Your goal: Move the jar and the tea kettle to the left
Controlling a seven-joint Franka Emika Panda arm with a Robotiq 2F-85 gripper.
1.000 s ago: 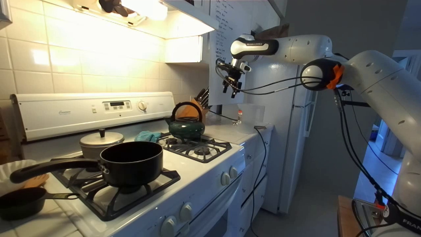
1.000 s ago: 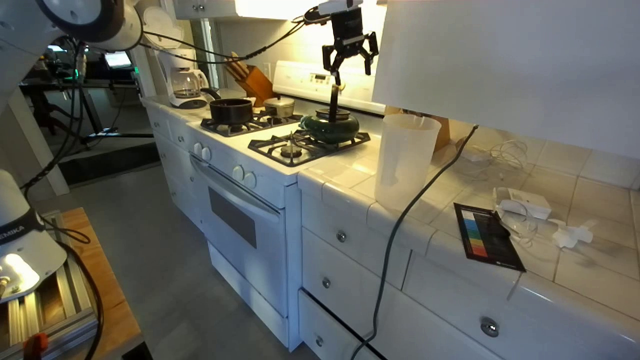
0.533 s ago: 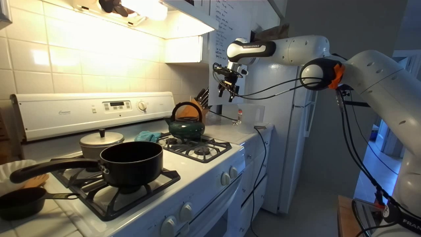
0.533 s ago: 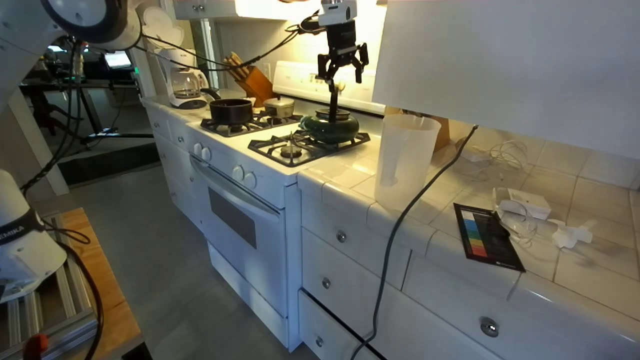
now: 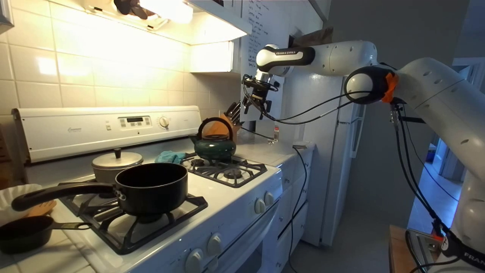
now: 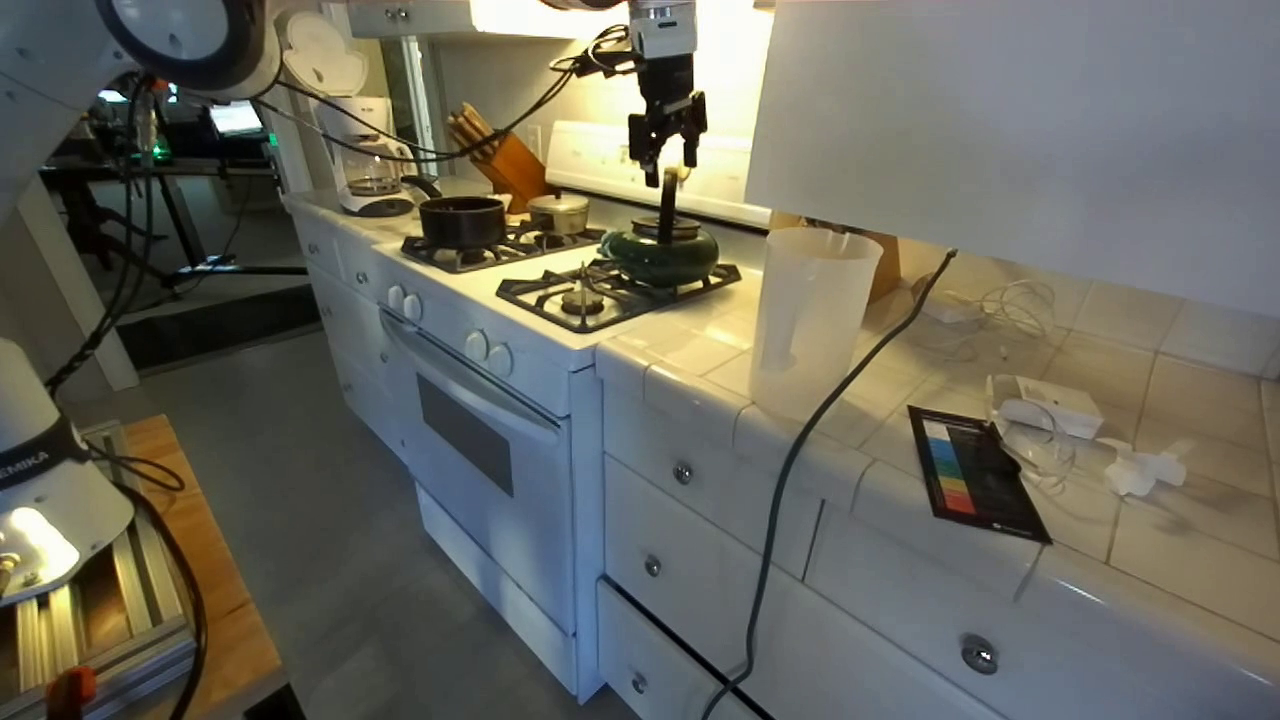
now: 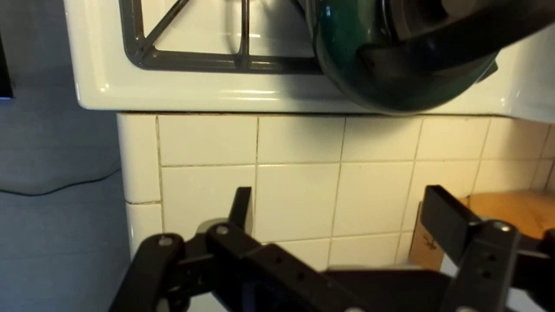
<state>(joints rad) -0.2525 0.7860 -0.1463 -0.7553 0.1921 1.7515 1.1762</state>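
The tea kettle [image 5: 215, 147], dark green with a black arched handle, sits upright on the stove grate nearest the counter. In the wrist view the kettle [image 7: 347, 56] fills the upper right, beyond the fingertips. A tall translucent jar [image 6: 812, 320] stands upright on the tiled counter beside the stove, in an exterior view. My gripper [image 6: 671, 172] hangs in the air, fingers pointing down, and overlaps the top of the kettle handle in that picture without visible contact. In the wrist view the gripper [image 7: 340, 203] is open, with only counter tiles showing between its fingers.
A black long-handled pot [image 5: 151, 189] and a lidded silver pot [image 5: 117, 163] occupy the far burners. Knives rise from a wooden block [image 5: 216, 127] behind the kettle. A dark cable [image 6: 800, 450] runs past the jar; a colour card [image 6: 985, 480] lies on the counter.
My gripper has moved toward the kettle, going left and somewhat lower in both exterior views, and has turned a little. It stays open. Kettle and jar have not moved.
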